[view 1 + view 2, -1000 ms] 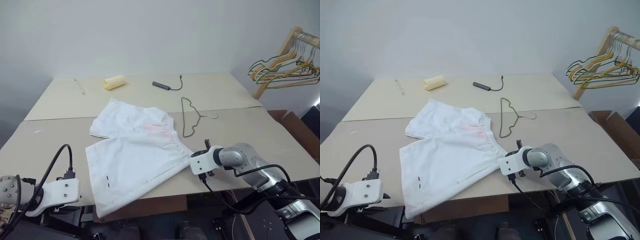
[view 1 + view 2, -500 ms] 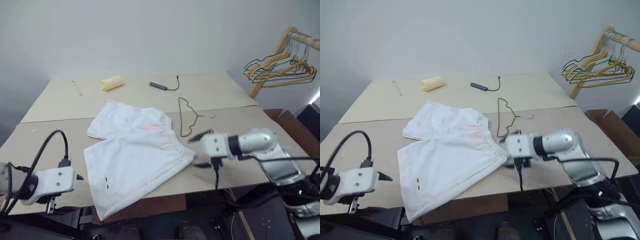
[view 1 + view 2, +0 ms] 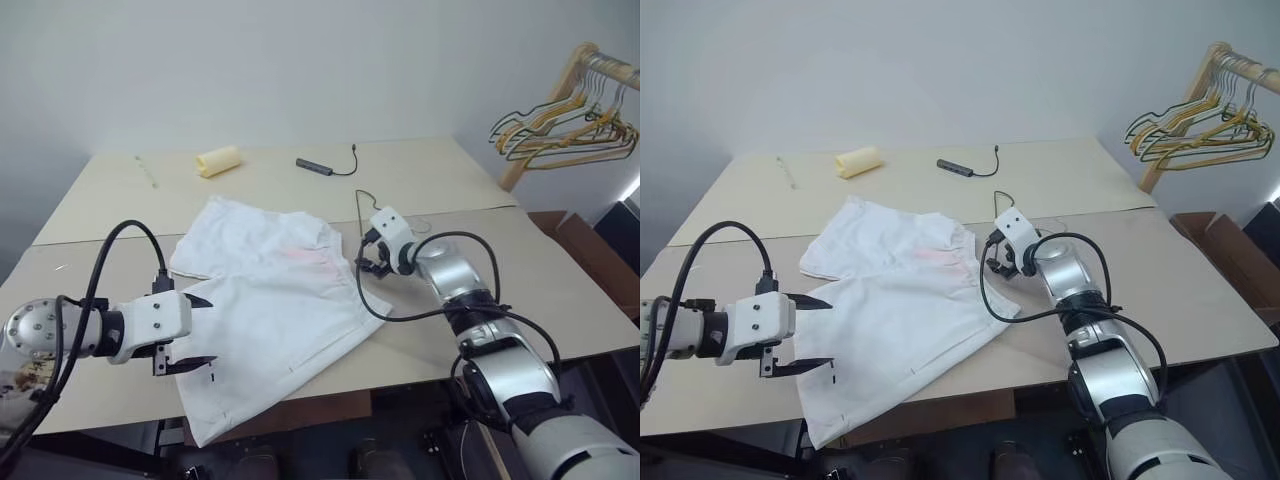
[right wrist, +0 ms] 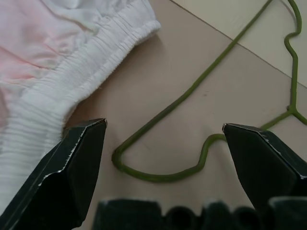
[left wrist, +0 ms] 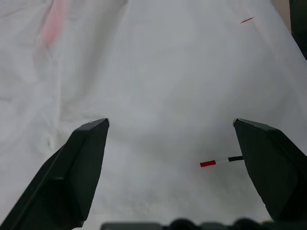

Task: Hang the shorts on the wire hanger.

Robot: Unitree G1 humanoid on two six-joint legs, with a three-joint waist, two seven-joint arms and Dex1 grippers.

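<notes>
No legible text or labels anywhere

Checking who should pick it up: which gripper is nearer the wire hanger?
Right. The right gripper hangs open just over the wire hanger, beside the waistband. The left gripper, also open, is across the shorts near their hem.

Your right pincer (image 4: 163, 129) has the wire hanger's lower loop between its spread fingers, over the desk, with the shorts (image 4: 57, 72) crowding ten o'clock.
</notes>
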